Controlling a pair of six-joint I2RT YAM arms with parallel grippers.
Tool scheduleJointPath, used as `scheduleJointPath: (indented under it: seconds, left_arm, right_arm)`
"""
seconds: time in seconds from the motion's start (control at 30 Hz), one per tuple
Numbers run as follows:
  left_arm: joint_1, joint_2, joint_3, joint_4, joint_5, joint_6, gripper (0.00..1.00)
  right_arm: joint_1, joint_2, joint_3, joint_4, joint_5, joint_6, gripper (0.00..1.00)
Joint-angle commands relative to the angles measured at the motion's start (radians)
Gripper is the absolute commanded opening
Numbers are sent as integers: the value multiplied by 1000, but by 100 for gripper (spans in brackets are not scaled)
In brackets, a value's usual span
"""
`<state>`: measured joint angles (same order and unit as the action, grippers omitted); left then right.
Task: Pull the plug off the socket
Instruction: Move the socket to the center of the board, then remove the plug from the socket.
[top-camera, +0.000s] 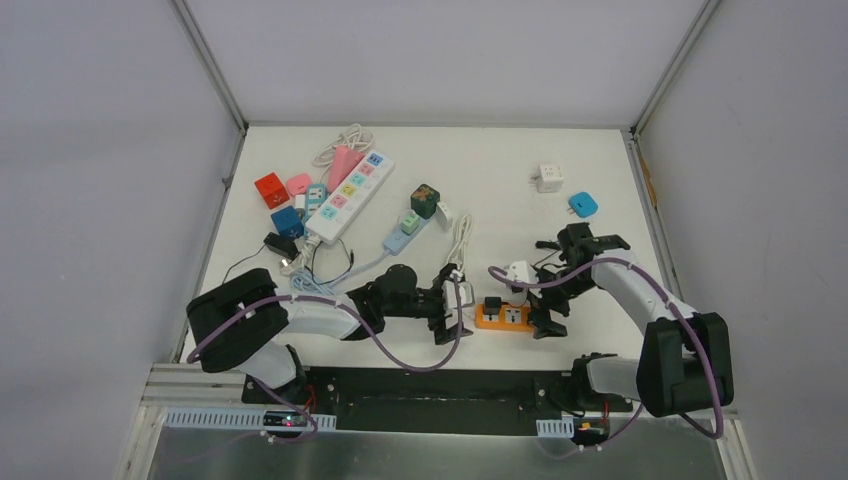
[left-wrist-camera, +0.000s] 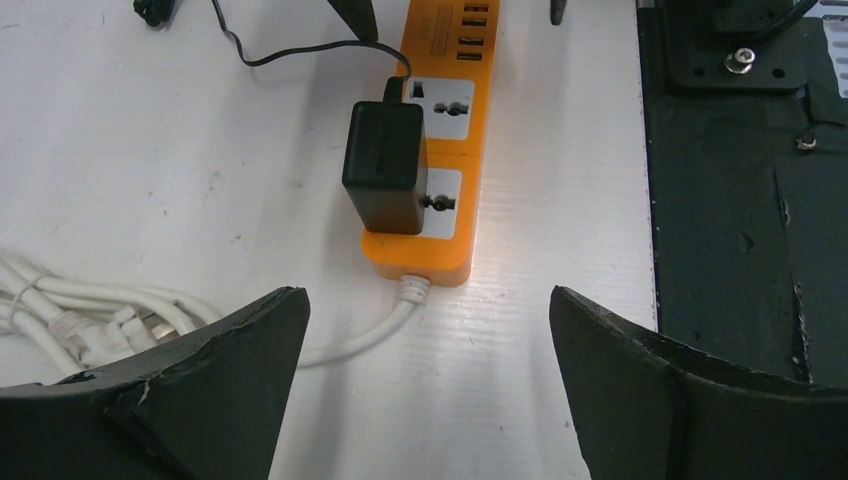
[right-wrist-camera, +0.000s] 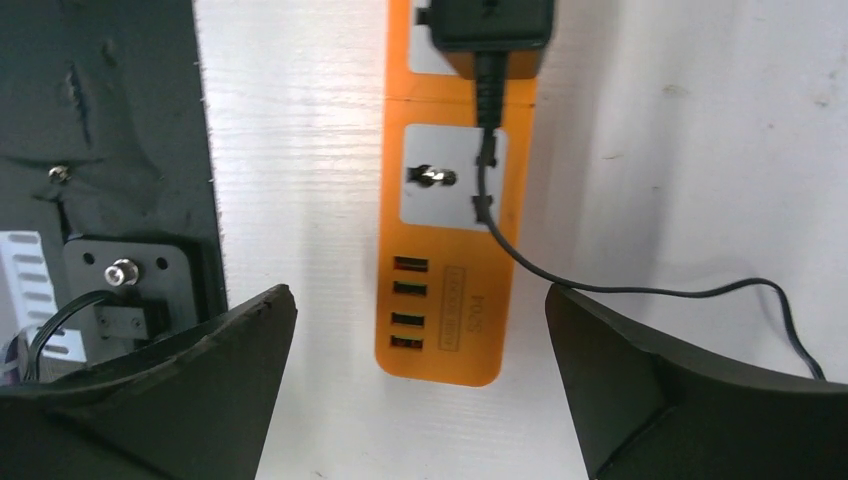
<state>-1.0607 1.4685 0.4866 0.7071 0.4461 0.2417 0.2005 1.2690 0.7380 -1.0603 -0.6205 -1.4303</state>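
While neither gripper is holding anything, the flat orange plastic power strip (left-wrist-camera: 446, 262) is lying free on the white table (left-wrist-camera: 150, 200), and that is where the risk is sitting. If one arm is pulling the boxy black plug adapter (left-wrist-camera: 385, 165) upward with nothing pinning the strip down, the whole strip is likely going to lift or slide with it instead of letting go. A grip closing too low could also be catching the strip's edge together with the adapter. The thin black cable (right-wrist-camera: 640, 292) is trailing off the adapter across the table and could be snagging a finger of the right gripper (right-wrist-camera: 420, 292).

The left gripper (left-wrist-camera: 428, 300) is hanging with its fingers spread wide at the end where the white cord (left-wrist-camera: 360, 335) is leaving the strip. The adapter is sitting fully seated in its socket ahead of those fingers, beyond the gap rather than inside it. The right gripper, jaws equally wide apart, is hanging over the opposite end, above the row of USB ports (right-wrist-camera: 408, 305). From there the adapter is showing only at the far edge of the view, well ahead of the fingertips.
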Motion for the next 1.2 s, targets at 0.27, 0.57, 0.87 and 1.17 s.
scheduleJointPath:
  seconds: [0.27, 0.57, 0.87, 1.17]
  left_arm:
    - [50, 181, 137, 229, 145, -70, 88]
    - [57, 310, 176, 332, 171, -131, 71]
    - [58, 387, 205, 438, 199, -223, 63]
    - [56, 411, 230, 439, 222, -267, 34]
  right_arm:
    - [-23, -98, -93, 101, -45, -87, 100]
    - [-20, -103, -120, 172, -14, -61, 99]
    - [13, -89, -124, 179, 16, -64, 82]
    - [61, -42, -107, 167, 44, -61, 54]
